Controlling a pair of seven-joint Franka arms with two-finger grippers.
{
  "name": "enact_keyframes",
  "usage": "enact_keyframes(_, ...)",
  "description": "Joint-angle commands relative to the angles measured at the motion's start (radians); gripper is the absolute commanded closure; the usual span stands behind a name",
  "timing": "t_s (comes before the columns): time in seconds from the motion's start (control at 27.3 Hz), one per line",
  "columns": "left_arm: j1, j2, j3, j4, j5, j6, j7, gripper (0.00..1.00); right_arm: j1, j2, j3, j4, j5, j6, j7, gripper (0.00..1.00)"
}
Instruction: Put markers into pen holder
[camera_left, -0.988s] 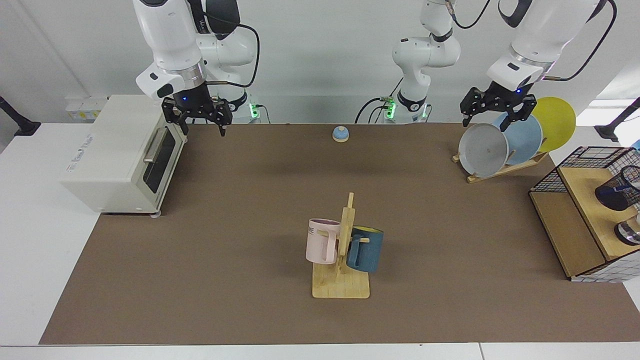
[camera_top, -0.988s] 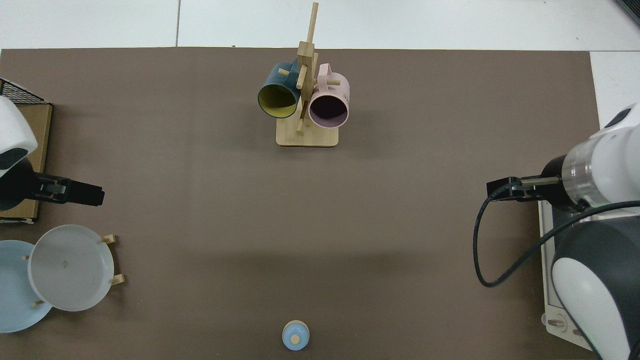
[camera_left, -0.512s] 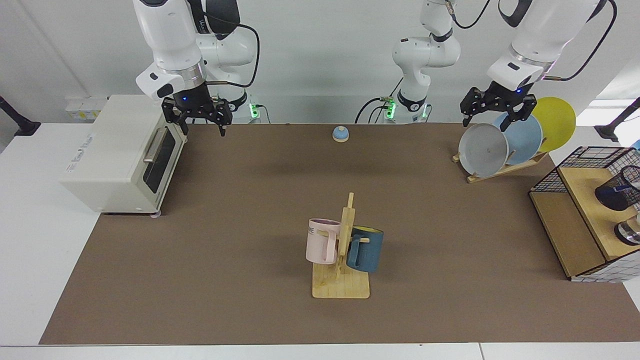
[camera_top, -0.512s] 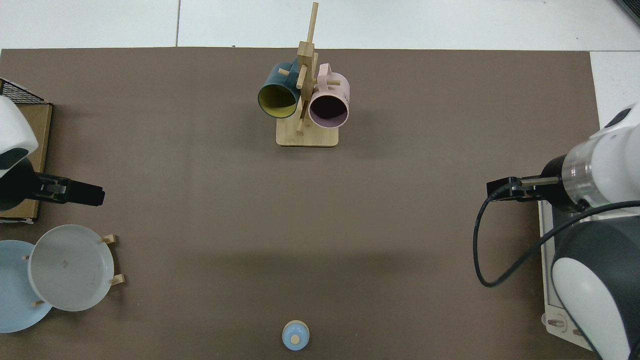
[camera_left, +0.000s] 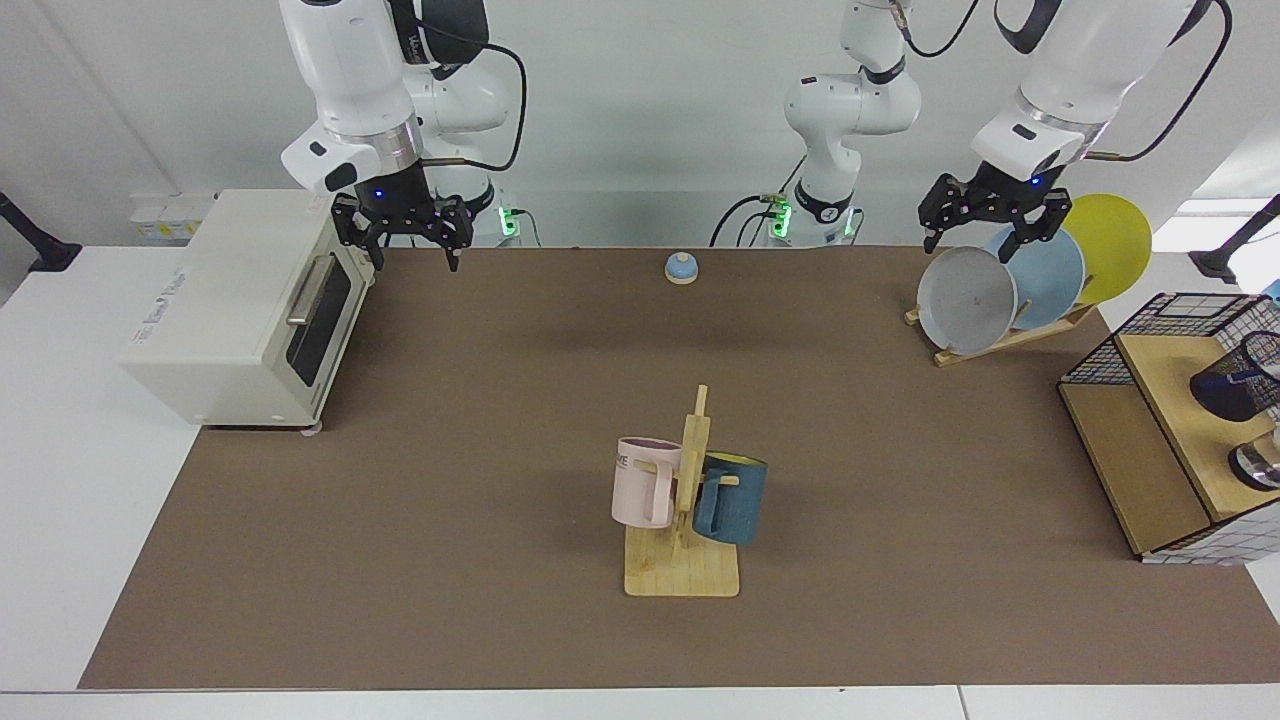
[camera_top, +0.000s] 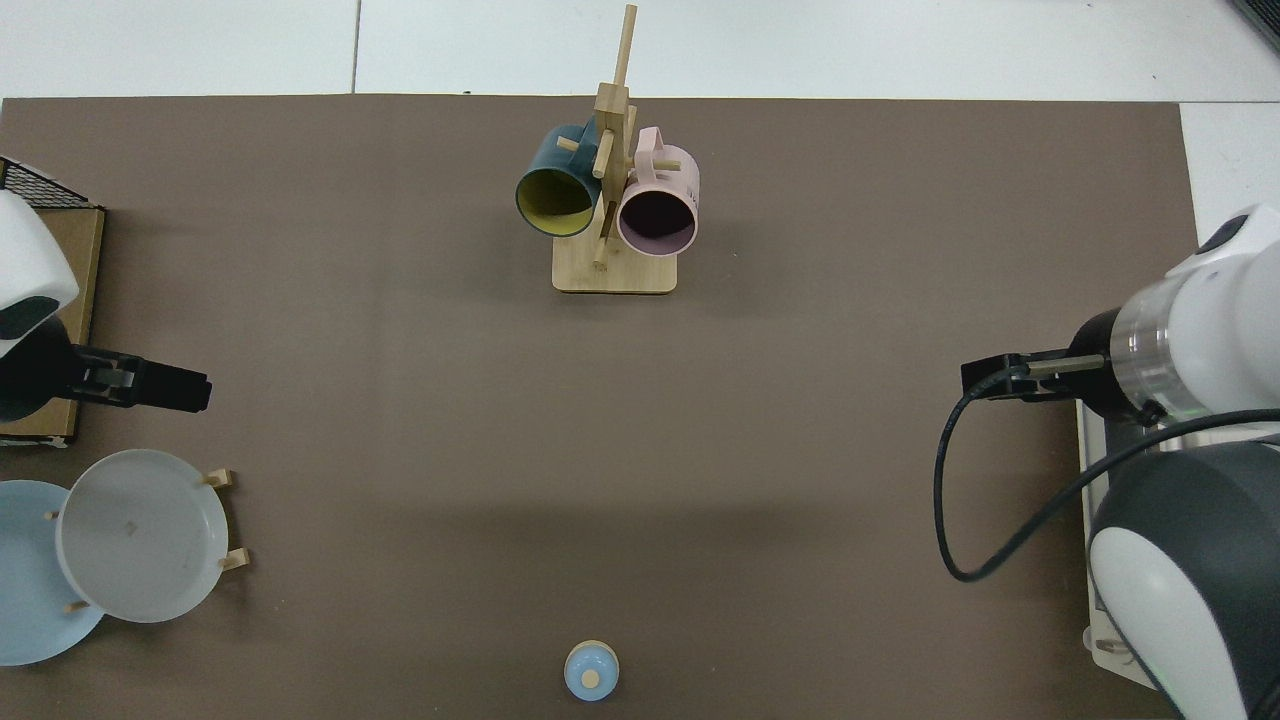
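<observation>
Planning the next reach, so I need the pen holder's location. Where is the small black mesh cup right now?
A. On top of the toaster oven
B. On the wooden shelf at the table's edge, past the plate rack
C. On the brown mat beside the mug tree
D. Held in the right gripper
B: the pen holder stands on the wooden shelf, beyond the plate rack, in the facing view.

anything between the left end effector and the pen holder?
In the facing view the left end effector hovers over the plate rack; its plates and the black wire basket's rim lie between it and the pen holder.
</observation>
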Motion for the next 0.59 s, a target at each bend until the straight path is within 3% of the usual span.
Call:
enact_keyframes(0.0,0.006,-0.010,-0.002,0.007,-0.014,-0.008,-0.012,0.00,-0.006,-0.007,0.000,0.009,0.031,0.008,-0.031,0.01)
enact_keyframes(0.15,0.009,-0.010,-0.002,0.011,-0.016,-0.010,-0.012,0.00,-0.006,-0.008,-0.004,0.034,0.080,-0.022,-0.025,0.01)
enact_keyframes(0.55,0.012,0.041,-0.002,0.102,-0.014,-0.076,-0.011,0.00,-0.008,0.011,-0.004,0.086,0.074,-0.092,0.024,0.01)
